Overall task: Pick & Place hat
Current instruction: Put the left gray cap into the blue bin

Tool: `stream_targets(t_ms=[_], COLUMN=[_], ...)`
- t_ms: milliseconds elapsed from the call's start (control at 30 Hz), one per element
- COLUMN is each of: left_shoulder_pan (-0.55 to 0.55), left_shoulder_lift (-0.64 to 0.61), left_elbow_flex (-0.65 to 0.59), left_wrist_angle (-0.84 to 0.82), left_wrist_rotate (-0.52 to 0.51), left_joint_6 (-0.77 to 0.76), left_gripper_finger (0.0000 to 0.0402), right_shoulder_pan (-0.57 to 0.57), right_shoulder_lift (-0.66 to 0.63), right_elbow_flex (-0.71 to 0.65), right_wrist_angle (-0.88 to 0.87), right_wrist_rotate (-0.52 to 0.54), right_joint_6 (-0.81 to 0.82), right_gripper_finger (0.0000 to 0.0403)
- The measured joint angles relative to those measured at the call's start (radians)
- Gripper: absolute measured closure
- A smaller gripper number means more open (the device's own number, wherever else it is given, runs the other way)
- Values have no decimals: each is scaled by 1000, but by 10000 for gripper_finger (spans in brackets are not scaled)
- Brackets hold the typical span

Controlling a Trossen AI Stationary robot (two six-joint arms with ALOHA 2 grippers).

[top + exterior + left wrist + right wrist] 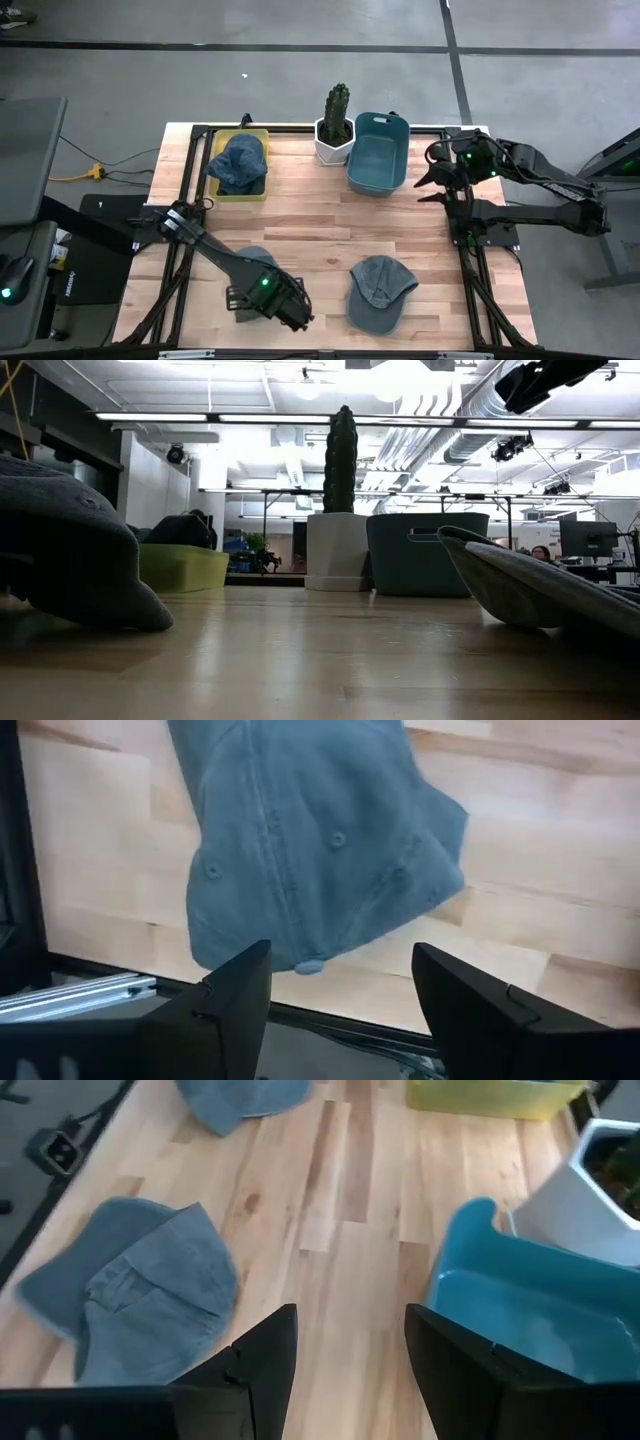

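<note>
Three blue-grey hats are in view. One lies flat on the table near its near edge (380, 291) (140, 1300) (530, 585). A second hat (254, 262) (320, 840) (70, 550) lies at the near left, partly under my left arm. My left gripper (287, 306) (340, 985) hovers part open well above this hat's edge and touches nothing. The third hat (238, 160) sits in a yellow bin (262, 135). My right gripper (436, 178) (350, 1355) waits part open at the far right, beside a teal bin (378, 152).
A cactus (337, 104) (340, 460) in a white pot (334, 145) stands at the far edge, between the yellow bin and the teal bin (530, 1300). Bare wood lies in the table's middle. Black frame rails run along both table sides.
</note>
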Motion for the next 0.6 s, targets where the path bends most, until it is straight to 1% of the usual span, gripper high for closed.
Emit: stream_targets(t_ms=[133,267,433,600], left_shoulder_pan=[6,17,31,42], left_shoulder_lift=[3,3,2,2], left_elbow_flex=[-75,-130,-156,-208], left_wrist_angle=[2,1,1,17], left_wrist_rotate=[39,53,40,53], left_joint_6=[-8,-15,-16,-19], left_gripper_finger=[177,176,176,176], right_shoulder_pan=[0,0,0,0], right_shoulder_lift=[0,0,0,-1], right_elbow_flex=[0,0,0,0], right_wrist_angle=[0,0,1,1], right_wrist_rotate=[-35,-58,-96,-97], right_joint_6=[-1,4,16,17], right_gripper_finger=[221,221,221,221])
